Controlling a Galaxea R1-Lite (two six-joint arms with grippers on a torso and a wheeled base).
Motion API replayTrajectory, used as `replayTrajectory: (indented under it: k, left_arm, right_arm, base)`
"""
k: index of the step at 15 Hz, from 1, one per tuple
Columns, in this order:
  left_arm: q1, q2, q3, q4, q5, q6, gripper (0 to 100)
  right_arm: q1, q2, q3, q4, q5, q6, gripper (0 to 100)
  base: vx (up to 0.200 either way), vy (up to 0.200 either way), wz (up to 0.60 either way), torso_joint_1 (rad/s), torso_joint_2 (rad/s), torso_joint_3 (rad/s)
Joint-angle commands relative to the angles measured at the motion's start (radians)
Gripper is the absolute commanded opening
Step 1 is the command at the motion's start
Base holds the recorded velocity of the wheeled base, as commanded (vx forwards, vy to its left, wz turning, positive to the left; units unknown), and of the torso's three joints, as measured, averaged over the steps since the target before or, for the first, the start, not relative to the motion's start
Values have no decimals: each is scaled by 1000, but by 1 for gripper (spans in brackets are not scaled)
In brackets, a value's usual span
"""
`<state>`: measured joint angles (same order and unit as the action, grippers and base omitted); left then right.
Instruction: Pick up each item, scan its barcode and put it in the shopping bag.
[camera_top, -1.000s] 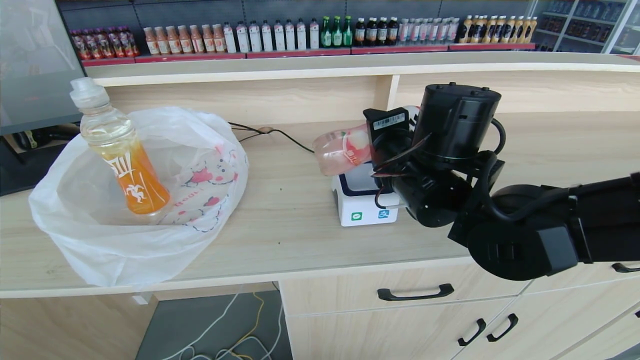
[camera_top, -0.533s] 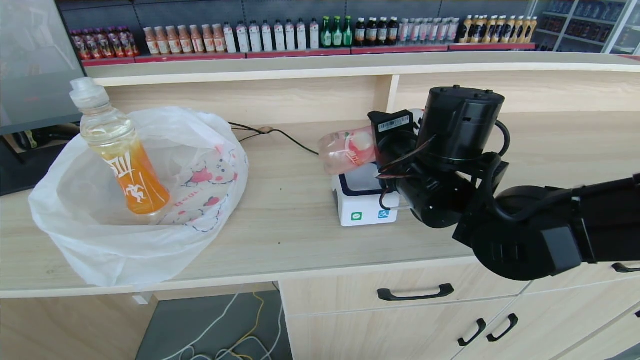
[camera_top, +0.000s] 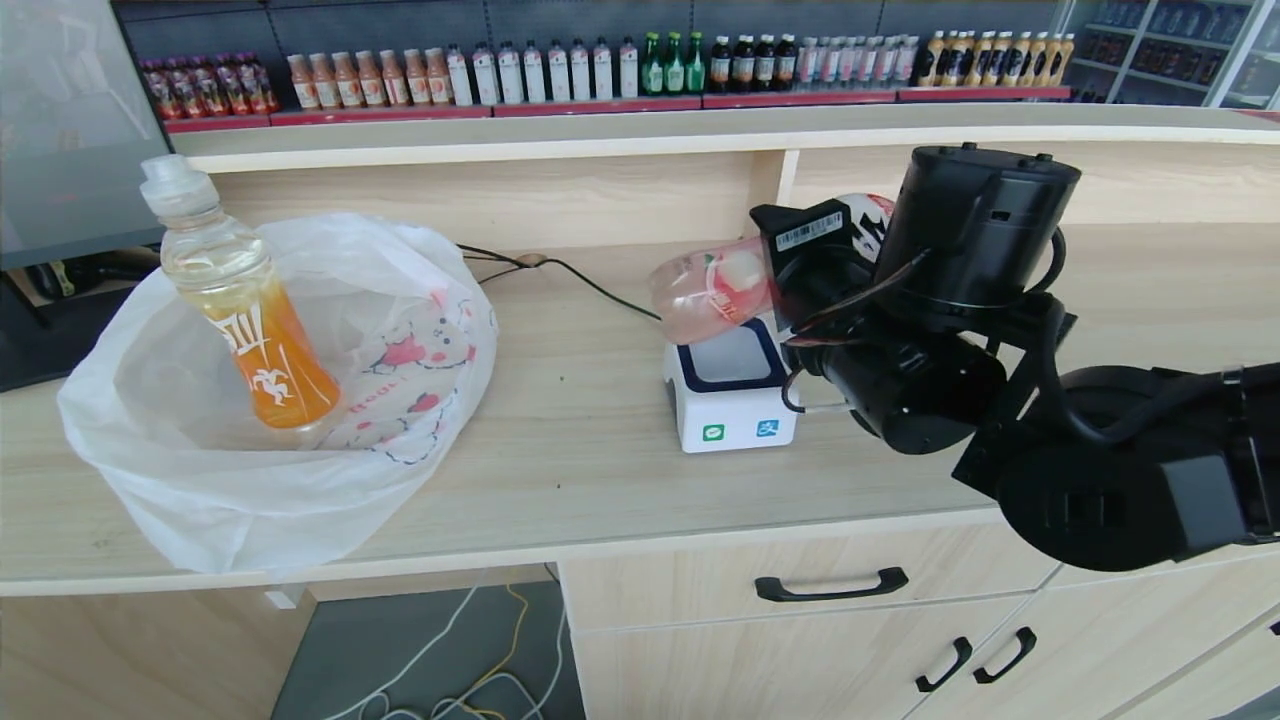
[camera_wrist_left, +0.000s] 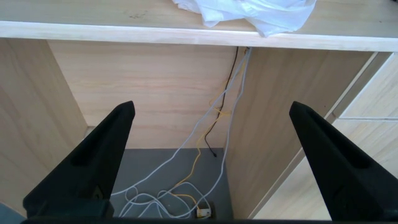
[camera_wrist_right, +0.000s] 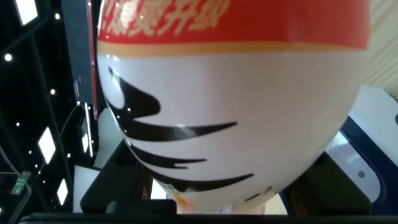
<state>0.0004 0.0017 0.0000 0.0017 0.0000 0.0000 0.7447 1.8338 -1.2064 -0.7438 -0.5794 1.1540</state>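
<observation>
My right gripper (camera_top: 800, 265) is shut on a pink drink bottle (camera_top: 712, 287), holding it on its side just above the white barcode scanner (camera_top: 728, 394) on the wooden counter. The right wrist view is close up on the bottle's white, red and black label (camera_wrist_right: 230, 106), with the scanner (camera_wrist_right: 367, 143) beneath. A white plastic shopping bag (camera_top: 280, 400) lies open at the counter's left, with an orange drink bottle (camera_top: 240, 300) standing upright in it. My left gripper (camera_wrist_left: 211, 162) hangs open below counter height, its fingers (camera_wrist_left: 87, 162) wide apart with nothing between them, and the bag's edge (camera_wrist_left: 249, 12) shows above.
A black cable (camera_top: 560, 270) runs across the counter behind the scanner. A raised wooden ledge (camera_top: 640, 140) backs the counter, with shelves of bottles (camera_top: 600, 65) beyond. Drawers with black handles (camera_top: 830, 585) sit under the counter. Loose cables (camera_wrist_left: 186, 180) lie on the floor under the counter.
My right arm has drawn up and to the right with the pink bottle, which now sits higher over the scanner, uncovering its window. The bag and orange bottle have not moved.
</observation>
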Motion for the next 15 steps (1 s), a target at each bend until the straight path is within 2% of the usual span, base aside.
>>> replayTrajectory:
  k: [1,5,7,9,10,12,15]
  left_arm:
    - [0,0,0,0,0,-2,100]
    - [0,0,0,0,0,-2,100]
    - [0,0,0,0,0,-2,100]
    - [1,0,0,0,0,-2,100]
    - [1,0,0,0,0,-2,100]
    - [1,0,0,0,0,-2,100]
    - [0,0,0,0,0,-2,100]
  right_arm:
    - [9,-44,4,-37,23,-54,0]
    - [10,-57,59,-252,156,-387,0]
    - [7,-103,145,-289,222,-642,0]
    - [7,-119,168,-319,253,-829,0]
    - [5,-119,168,-328,254,-867,0]
    - [-16,-119,180,-430,291,-1059,0]
    - [-64,-113,263,-580,332,-1171,0]
  base:
    - [0,0,0,0,0,0]
    - [0,0,0,0,0,0]
    - [0,0,0,0,0,0]
    - [0,0,0,0,0,0]
    - [0,0,0,0,0,0]
    - [0,0,0,0,0,0]
    - [0,0,0,0,0,0]
